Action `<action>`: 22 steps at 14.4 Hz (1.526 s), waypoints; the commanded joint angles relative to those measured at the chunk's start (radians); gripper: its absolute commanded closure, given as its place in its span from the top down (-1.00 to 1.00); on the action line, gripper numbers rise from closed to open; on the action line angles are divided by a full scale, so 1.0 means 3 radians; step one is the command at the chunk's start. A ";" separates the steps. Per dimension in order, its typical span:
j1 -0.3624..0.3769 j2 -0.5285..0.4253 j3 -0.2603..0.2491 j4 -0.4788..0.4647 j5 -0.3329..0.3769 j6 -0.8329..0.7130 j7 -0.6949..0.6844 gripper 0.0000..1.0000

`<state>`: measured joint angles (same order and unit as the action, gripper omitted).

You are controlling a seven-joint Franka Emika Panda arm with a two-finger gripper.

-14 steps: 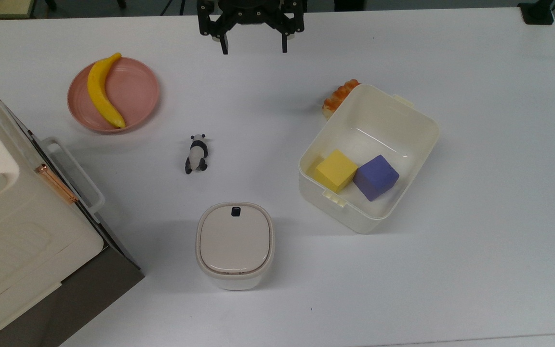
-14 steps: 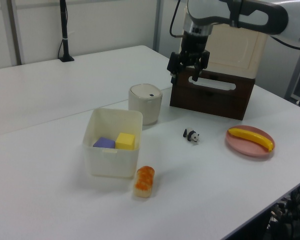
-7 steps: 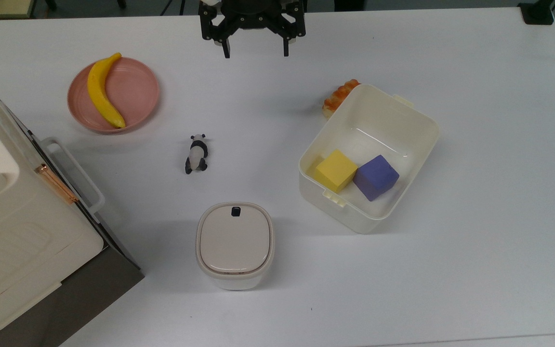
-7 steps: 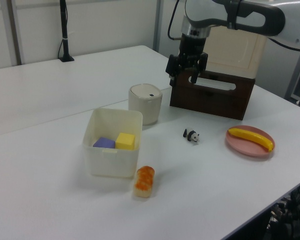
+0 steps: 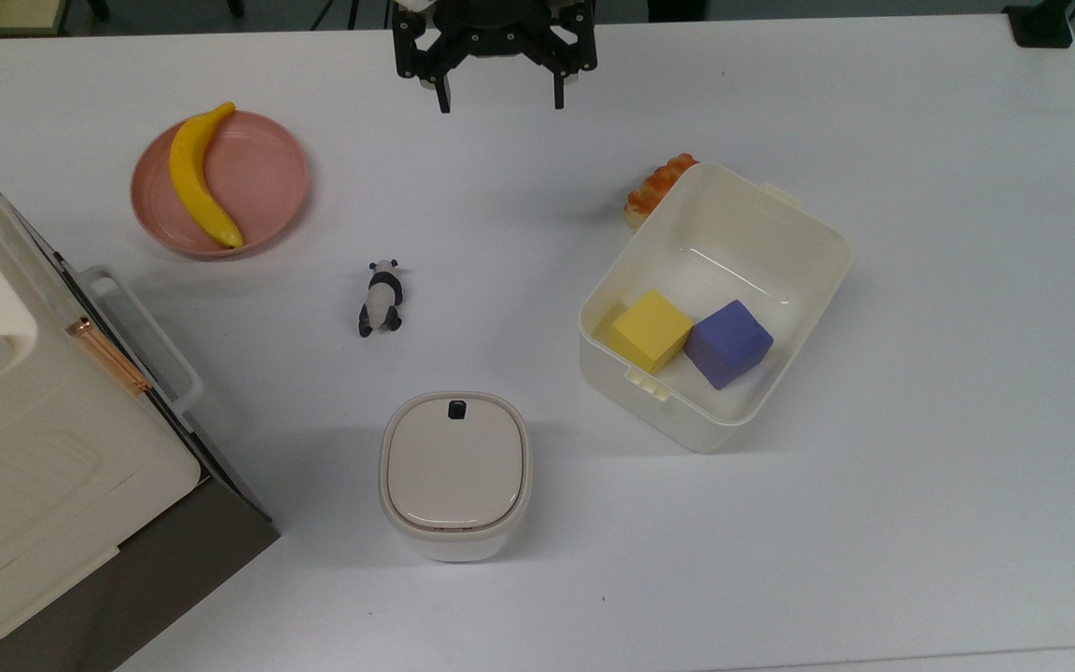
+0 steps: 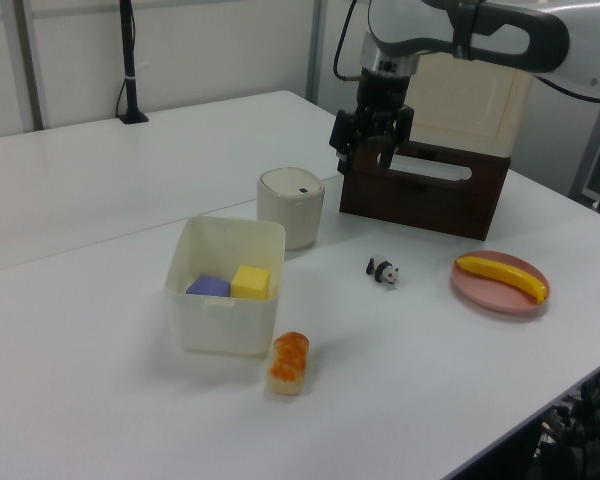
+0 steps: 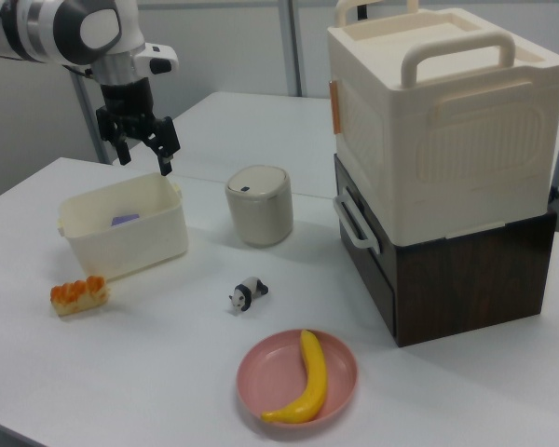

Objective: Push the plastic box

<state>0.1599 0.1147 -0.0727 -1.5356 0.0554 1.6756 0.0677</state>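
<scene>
Near: lidded bin (image 5: 455,474) at 6 | mid: plastic box (image 5: 785,219) at 3 (two cubes inside), sushi toy (image 5: 657,189) touching | far: gripper (image 5: 500,101) at 12, fingers spread, empty | risk: your push drags the sushi.

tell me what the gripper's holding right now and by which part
Nothing is held. The gripper hangs open and empty above the table, apart from the plastic box and everything else.
</scene>
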 commanded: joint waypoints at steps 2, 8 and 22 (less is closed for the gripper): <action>0.0172 -0.0040 0.0007 -0.0041 -0.0067 -0.0109 0.0030 1.00; 0.0214 -0.0040 0.0017 -0.0061 -0.0047 -0.0135 -0.0414 1.00; 0.0214 0.0124 0.0155 -0.0260 -0.0363 0.0187 -0.1831 1.00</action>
<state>0.2147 0.1548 -0.0518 -1.5569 -0.0044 1.6619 -0.4421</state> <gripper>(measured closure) 0.000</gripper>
